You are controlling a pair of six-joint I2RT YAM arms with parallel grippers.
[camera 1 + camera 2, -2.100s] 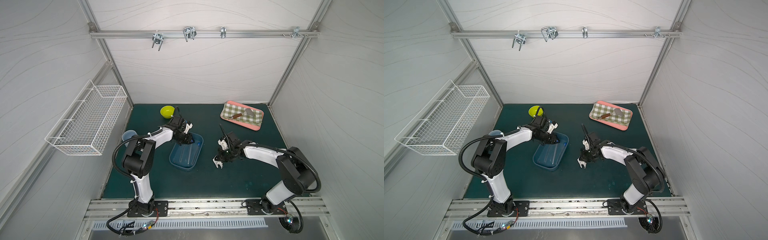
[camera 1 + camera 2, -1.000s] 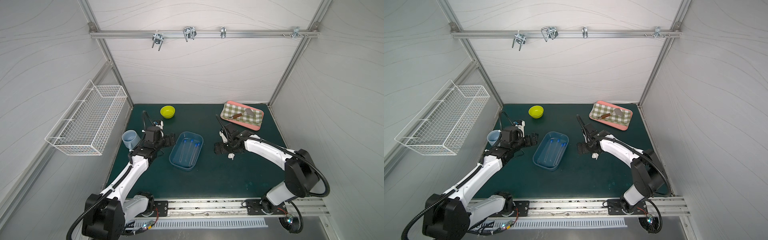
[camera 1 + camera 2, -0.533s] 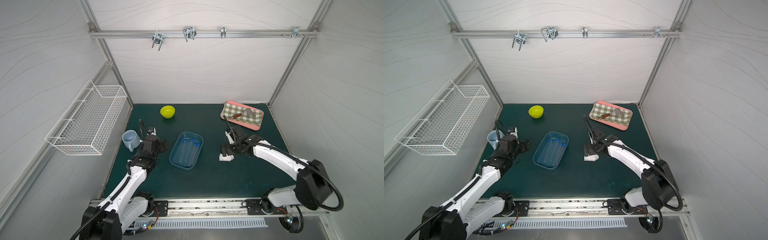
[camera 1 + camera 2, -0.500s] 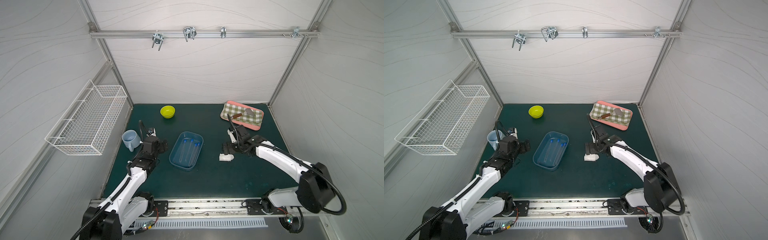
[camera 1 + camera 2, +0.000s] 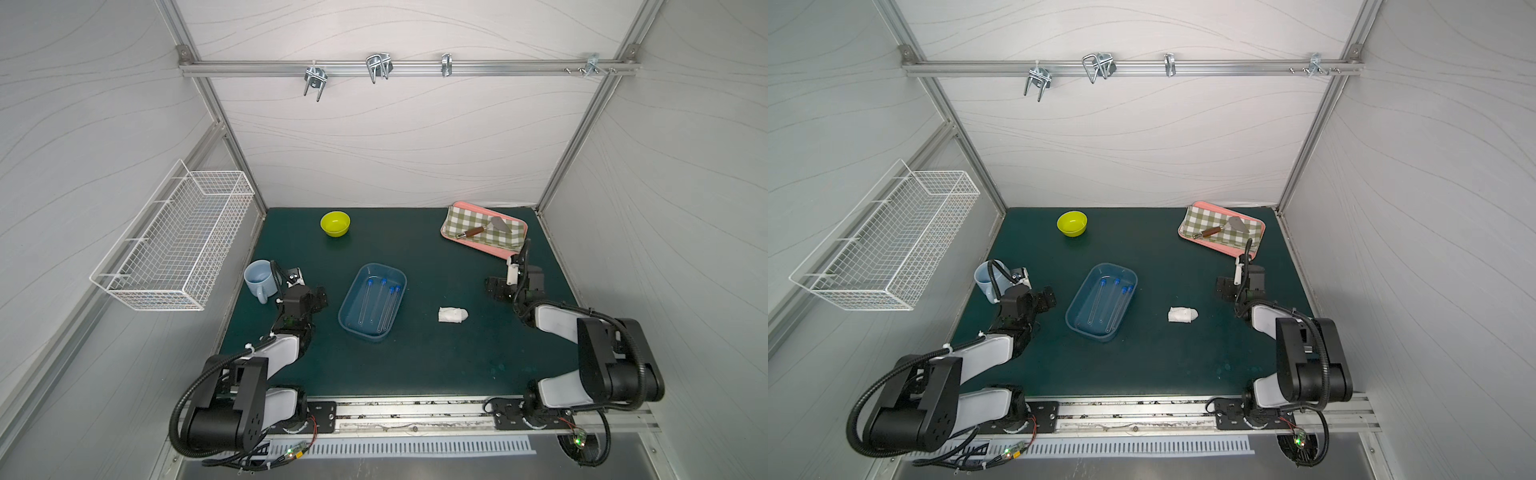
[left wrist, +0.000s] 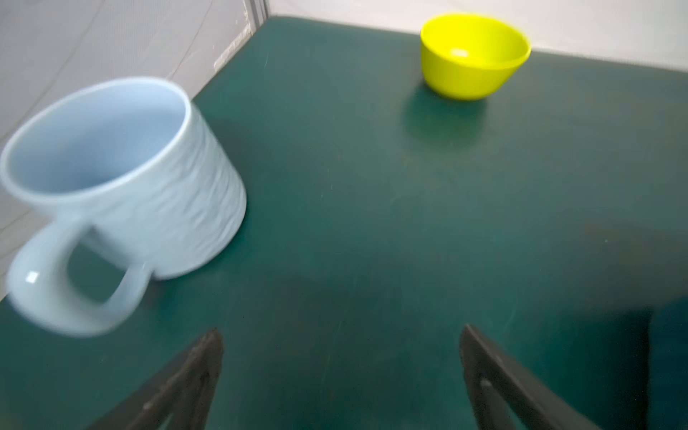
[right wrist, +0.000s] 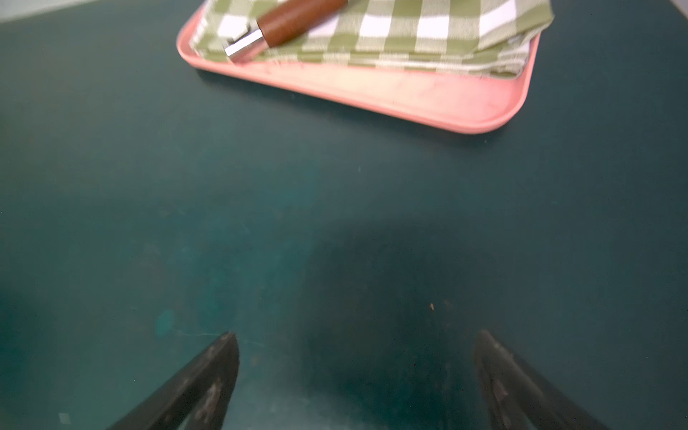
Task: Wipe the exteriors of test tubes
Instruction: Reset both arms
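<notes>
**Four tubes lay in the tub, both grippers empty**

The four test tubes [image 5: 379, 305] lay side by side along the length of a blue tub [image 5: 348, 320] near the middle of the green mat [image 5: 415, 353]. Their blue caps pointed toward the back wall and their rounded ends toward the robot (both top views showed them the same way). A small white wad of cloth [image 5: 453, 314] sat on the mat to the right of the tub, well apart from it and touching neither arm.

The left gripper [image 6: 340, 331] hung low over bare mat between the tub and a pale blue mug [image 6: 123, 193]. Its fingers [image 6: 193, 372] were spread wide with nothing between them. A yellow bowl [image 6: 473, 56] stood farther off, near the back wall.

The right gripper [image 7: 357, 335] was also over bare mat, near a pink tray [image 7: 409, 96] at the back right. Its fingers [image 7: 208, 379] stood wide apart and held nothing. On the tray lay a folded green checked cloth [image 7: 428, 26], and on that a scraper [image 5: 478, 230] with a brown handle. A white wire basket [image 5: 174, 241] hung on the left wall.
</notes>
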